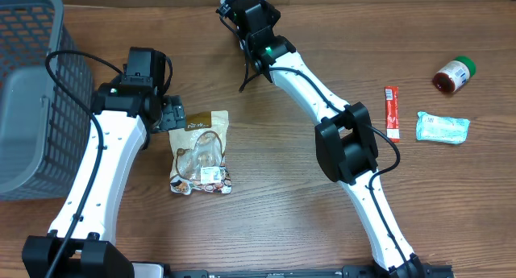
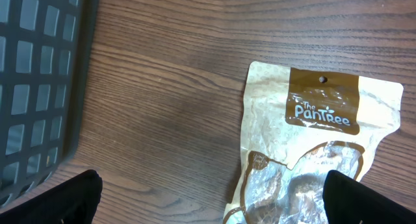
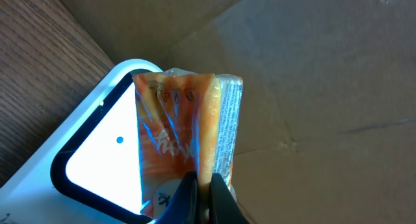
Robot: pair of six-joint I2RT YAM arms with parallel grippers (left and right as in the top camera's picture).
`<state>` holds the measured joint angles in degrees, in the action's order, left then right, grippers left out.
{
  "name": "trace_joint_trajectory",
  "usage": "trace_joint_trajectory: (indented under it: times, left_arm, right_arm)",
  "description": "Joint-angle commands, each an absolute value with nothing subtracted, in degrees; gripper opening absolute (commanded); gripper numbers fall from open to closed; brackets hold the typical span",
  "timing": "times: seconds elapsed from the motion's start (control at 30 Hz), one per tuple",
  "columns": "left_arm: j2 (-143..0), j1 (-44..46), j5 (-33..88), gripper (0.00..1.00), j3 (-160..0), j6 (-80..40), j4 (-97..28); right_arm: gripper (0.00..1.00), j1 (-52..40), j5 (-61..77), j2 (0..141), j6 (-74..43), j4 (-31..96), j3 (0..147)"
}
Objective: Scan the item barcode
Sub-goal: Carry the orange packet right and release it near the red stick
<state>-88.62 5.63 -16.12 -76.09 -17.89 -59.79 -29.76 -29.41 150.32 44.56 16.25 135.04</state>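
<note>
The right jaws are closed tight on the lower edge of an orange packet (image 3: 185, 120). They hold it upright just in front of the lit window of a white scanner (image 3: 91, 159), at the far edge of the bench (image 1: 282, 205). Whether the packet touches the scanner cannot be told. The left jaws stand wide apart and grip nothing. They hover over the top end of a tan snack pouch (image 1: 201, 151) that lies flat on the bench near a grey basket (image 1: 32, 36). Well off to the right lie a red stick packet (image 1: 391, 113), a pale blue packet (image 1: 442, 126) and a green-capped bottle (image 1: 454, 75) on its side.
</note>
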Motion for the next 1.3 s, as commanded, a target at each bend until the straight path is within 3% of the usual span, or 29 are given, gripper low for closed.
trace_joint_trajectory:
  times: [0.0, 0.13, 0.37, 0.47, 0.63, 0.9, 1.03, 1.27]
  left_arm:
    - [-88.8, 5.7, -16.5, 1.0, -76.2, -17.8, -59.7]
    - [-88.8, 5.7, -16.5, 1.0, -76.2, -17.8, -59.7]
    - [-88.8, 5.7, -16.5, 1.0, -76.2, -17.8, -59.7]
    - [-88.8, 5.7, -16.5, 1.0, -76.2, -17.8, -59.7]
    - [-88.8, 5.7, -16.5, 1.0, -76.2, -17.8, -59.7]
    - [-88.8, 5.7, -16.5, 1.0, -76.2, -17.8, -59.7]
    - [-88.8, 5.7, -16.5, 1.0, -76.2, -17.8, -59.7]
    - [-88.8, 5.7, -16.5, 1.0, -76.2, -17.8, -59.7]
  right_arm:
    - [0.04, -29.5, -32.1, 150.5, 43.2, 14.7, 135.3]
    - [0.04, -29.6, -39.2, 147.1, 36.7, 11.7, 135.3]
    - [0.04, -29.3, -39.2, 136.4, 30.3, 23.2, 135.3]
    - [0.04, -29.1, -38.9, 131.0, 22.1, 32.2, 135.3]
    - [0.04, -26.3, -33.3, 122.7, 4.6, 57.8, 135.3]
    - [0.04, -15.8, -19.7, 123.5, -8.0, 87.2, 131.9]
    - [0.04, -8.9, -19.4, 123.5, -10.8, 88.9, 123.3]
    - [0.04, -0.1, -18.7, 123.5, -12.7, 80.1, 108.3]
